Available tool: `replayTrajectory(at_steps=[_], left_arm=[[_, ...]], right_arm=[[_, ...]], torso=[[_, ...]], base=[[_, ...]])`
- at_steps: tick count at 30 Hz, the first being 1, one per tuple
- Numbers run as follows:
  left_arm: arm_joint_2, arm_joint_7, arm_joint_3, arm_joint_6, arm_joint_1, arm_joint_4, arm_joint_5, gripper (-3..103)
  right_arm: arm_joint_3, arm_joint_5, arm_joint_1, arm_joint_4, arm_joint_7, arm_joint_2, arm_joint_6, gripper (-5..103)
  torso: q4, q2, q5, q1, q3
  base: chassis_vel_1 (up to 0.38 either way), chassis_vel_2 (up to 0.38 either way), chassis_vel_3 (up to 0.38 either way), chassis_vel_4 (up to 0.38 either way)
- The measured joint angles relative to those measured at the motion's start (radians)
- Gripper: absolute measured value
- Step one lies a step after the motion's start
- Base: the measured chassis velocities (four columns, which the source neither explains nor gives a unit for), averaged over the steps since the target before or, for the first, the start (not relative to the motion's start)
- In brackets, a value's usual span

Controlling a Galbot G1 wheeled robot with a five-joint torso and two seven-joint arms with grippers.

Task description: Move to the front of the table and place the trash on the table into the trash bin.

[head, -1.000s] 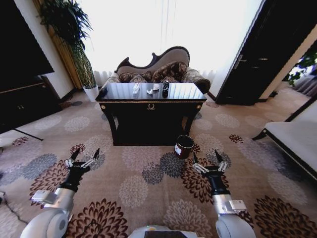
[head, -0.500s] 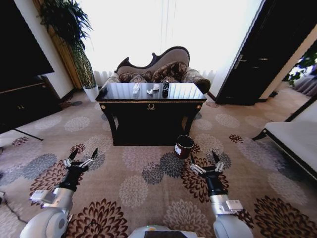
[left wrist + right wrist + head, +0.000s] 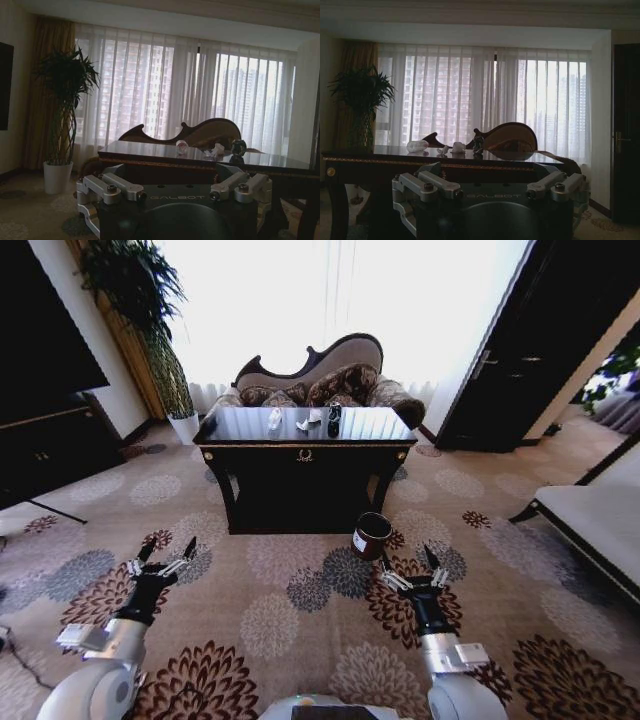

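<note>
The dark wood table (image 3: 350, 453) stands ahead across the carpet. On its glossy top lies the trash: a crushed clear bottle (image 3: 274, 419), white paper scraps (image 3: 304, 424) and a dark can (image 3: 334, 420). The reddish-brown trash bin (image 3: 371, 535) sits on the floor by the table's front right leg. My left gripper (image 3: 166, 558) and right gripper (image 3: 408, 566) hover a little above table height, both open and holding nothing. The left wrist view shows the table (image 3: 150, 152) and the can (image 3: 238, 147); the right wrist view shows the bottle (image 3: 417, 146) and the can (image 3: 478, 144).
A sofa (image 3: 330, 375) stands behind the table before bright curtains. A tall plant in a white pot (image 3: 184, 426) is at the back left, a dark cabinet (image 3: 50, 440) at the left, a pale-cushioned bench (image 3: 590, 520) at the right. Patterned carpet lies open between me and the table.
My right gripper has drifted slightly left and the left one has hardly moved. The table, trash and bin hold their places in the view.
</note>
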Motion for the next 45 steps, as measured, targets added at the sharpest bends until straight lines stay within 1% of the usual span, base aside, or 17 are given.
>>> replayTrajectory(at_steps=[12, 18, 45], left_arm=[[0.004, 0.01, -0.025, 0.001, -0.001, -0.02, -0.009, 100], [0.004, 0.011, -0.034, 0.003, -0.001, -0.027, -0.016, 100], [-0.005, 0.016, -0.041, 0.004, 0.011, -0.044, -0.014, 100]], right_arm=[[0.014, 0.023, -0.001, 0.003, -0.006, -0.004, -0.002, 100], [0.015, 0.034, 0.003, 0.003, -0.014, -0.004, 0.0, 100], [0.016, 0.04, 0.01, -0.005, -0.023, -0.004, 0.004, 100]], torso=[[0.0, 0.0, 0.0001, 0.0, 0.0], [0.0001, 0.0, 0.0, 0.0, 0.0], [0.0, 0.0, 0.0, 0.0, 0.0]], base=[[0.0, 0.0, 0.0, 0.0], [-0.096, 0.087, 0.087, -0.081], [-0.206, 0.201, 0.208, -0.21]])
